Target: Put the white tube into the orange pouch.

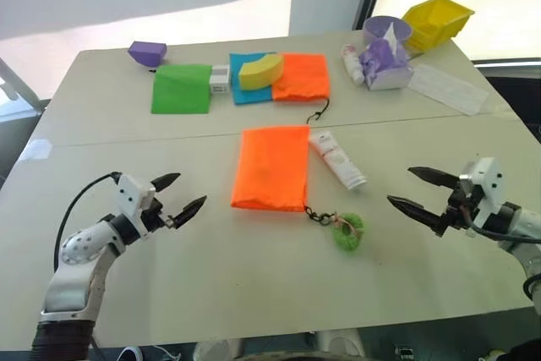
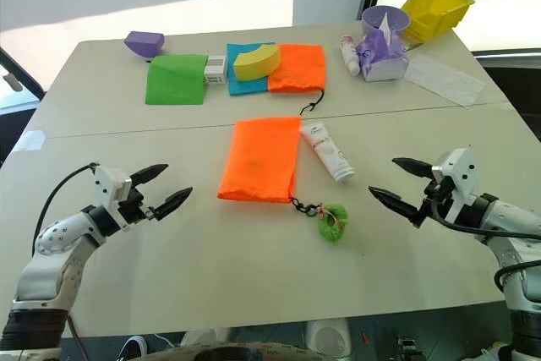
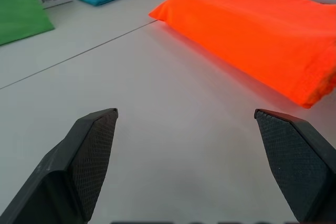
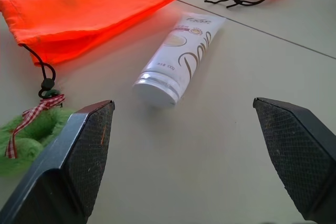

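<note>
On a pale bench (image 1: 254, 293) in front of me, an orange pouch (image 1: 272, 166) lies flat at the centre, and a white tube (image 1: 337, 158) lies just beside its edge at about three o'clock from it, cap end toward me, tail end pointing away toward eleven o'clock. A black cord runs from the pouch's near corner to a fuzzy green pom-pom (image 1: 347, 231) at roughly five o'clock of the pouch. My left end effector (image 1: 178, 198) hovers over bare bench at about eight o'clock of the pouch, its two black fingers spread wide and holding nothing. My right end effector (image 1: 418, 192) hovers at about four o'clock of the tube, fingers likewise spread wide and empty, facing the cap. I judge the tube to be light, smooth and a little slippery, with a soft squeezable body and a firmer cap; I would pinch it across the body near the cap shoulder, where it should dent least. The pouch looks like limp thin fabric, so its mouth will likely need holding open.
</note>
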Robot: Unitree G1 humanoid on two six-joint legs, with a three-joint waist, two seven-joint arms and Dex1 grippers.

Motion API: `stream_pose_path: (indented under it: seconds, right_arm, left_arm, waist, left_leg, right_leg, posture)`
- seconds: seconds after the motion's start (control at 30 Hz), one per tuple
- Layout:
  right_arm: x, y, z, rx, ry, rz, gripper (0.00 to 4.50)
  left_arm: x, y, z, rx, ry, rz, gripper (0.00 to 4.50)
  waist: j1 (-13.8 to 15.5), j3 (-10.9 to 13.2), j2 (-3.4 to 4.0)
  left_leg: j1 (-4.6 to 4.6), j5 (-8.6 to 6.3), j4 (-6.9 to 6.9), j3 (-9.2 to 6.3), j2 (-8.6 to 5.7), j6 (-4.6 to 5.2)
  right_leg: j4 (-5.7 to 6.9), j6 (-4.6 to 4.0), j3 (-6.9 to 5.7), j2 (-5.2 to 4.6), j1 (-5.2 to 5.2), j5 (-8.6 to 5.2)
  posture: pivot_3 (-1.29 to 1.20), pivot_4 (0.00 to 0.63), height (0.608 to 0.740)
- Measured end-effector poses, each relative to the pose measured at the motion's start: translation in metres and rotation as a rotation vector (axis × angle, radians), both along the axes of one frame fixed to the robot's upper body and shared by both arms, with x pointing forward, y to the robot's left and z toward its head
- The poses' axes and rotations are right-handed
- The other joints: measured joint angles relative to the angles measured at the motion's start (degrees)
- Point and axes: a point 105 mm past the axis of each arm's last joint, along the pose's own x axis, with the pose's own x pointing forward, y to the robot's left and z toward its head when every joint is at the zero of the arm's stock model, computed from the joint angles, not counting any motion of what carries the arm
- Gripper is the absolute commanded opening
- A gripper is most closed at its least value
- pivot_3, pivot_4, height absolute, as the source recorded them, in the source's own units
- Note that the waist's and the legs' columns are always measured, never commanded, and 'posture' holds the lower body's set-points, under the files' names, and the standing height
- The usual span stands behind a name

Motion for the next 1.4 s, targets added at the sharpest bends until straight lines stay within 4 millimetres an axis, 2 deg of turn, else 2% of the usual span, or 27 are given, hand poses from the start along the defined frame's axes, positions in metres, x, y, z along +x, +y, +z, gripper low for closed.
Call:
stream_pose_path:
  seconds: [0.33,0.57,0.77,0.93,1.03,1.13,1.27,1.4]
  right_arm:
    - [0.004,0.003,0.002,-0.009,-0.019,0.002,4.42]
    - [0.006,0.003,0.002,-0.019,-0.023,-0.003,4.42]
    - [0.007,0.007,-0.001,-0.011,-0.020,-0.001,4.42]
    - [0.002,0.035,0.004,0.001,-0.030,0.084,4.42]
    - [-0.009,0.079,0.008,0.007,-0.066,0.220,4.42]
    - [-0.017,0.110,0.002,-0.041,-0.087,0.304,4.42]
    - [-0.016,0.124,-0.004,-0.067,-0.105,0.310,4.42]
    - [-0.014,0.124,-0.001,-0.078,-0.141,0.309,4.42]
  left_arm:
    - [-0.003,0.002,-0.003,0.057,-0.015,0.003,4.50]
    - [-0.002,-0.008,0.010,0.069,-0.089,-0.054,4.50]
    - [-0.012,-0.028,0.012,0.159,-0.146,-0.211,4.50]
    - [-0.014,-0.046,0.015,0.238,-0.197,-0.321,4.50]
    - [-0.001,-0.064,0.025,0.297,-0.283,-0.353,4.50]
    - [0.000,-0.081,0.019,0.381,-0.315,-0.410,4.50]
    - [-0.004,-0.091,0.008,0.440,-0.311,-0.451,4.50]
    - [0.002,-0.084,0.005,0.549,-0.343,-0.429,4.50]
  waist:
    - [0.2,0.0,-0.02]
    - [0.2,0.0,-0.03]
    - [0.1,0.0,-0.05]
    - [0.1,0.0,-0.05]
    - [0.2,-0.1,-0.18]
    - [0.0,-0.1,-0.23]
    - [0.1,-0.1,-0.33]
    - [0.2,-0.1,-0.35]
  left_leg:
    - [-0.13,-0.02,0.00,0.16,-0.08,-0.03]
    - [-0.09,-0.02,0.01,0.17,-0.05,-0.04]
    - [-0.08,-0.02,0.02,0.20,-0.04,-0.03]
    - [-0.08,-0.02,0.02,0.18,-0.03,-0.03]
    - [-0.08,-0.02,0.02,0.16,-0.01,-0.03]
    - [-0.07,0.00,0.02,0.25,-0.05,-0.01]
    - [-0.09,0.04,0.02,0.27,-0.07,0.06]
    - [-0.07,-0.01,0.02,0.24,-0.05,-0.02]
  right_leg:
    - [-0.12,-0.01,0.01,-0.14,0.00,0.02]
    - [-0.11,0.04,0.01,-0.09,0.02,0.04]
    - [-0.11,0.03,0.02,-0.09,0.03,0.05]
    - [-0.06,0.03,0.02,-0.09,0.01,0.04]
    - [-0.05,0.05,0.01,-0.05,0.03,0.04]
    - [-0.06,0.08,0.03,-0.03,0.02,0.06]
    - [-0.06,0.15,0.07,-0.02,-0.01,0.10]
    - [-0.05,0.16,0.06,0.02,0.02,0.10]
  posture:
    - [0.00,0.150,0.740]
    - [0.00,0.150,0.740]
    - [0.00,0.150,0.740]
    - [0.00,0.150,0.740]
    - [0.00,0.150,0.740]
    - [0.00,0.150,0.740]
    - [0.00,0.150,0.740]
    - [0.00,0.150,0.740]
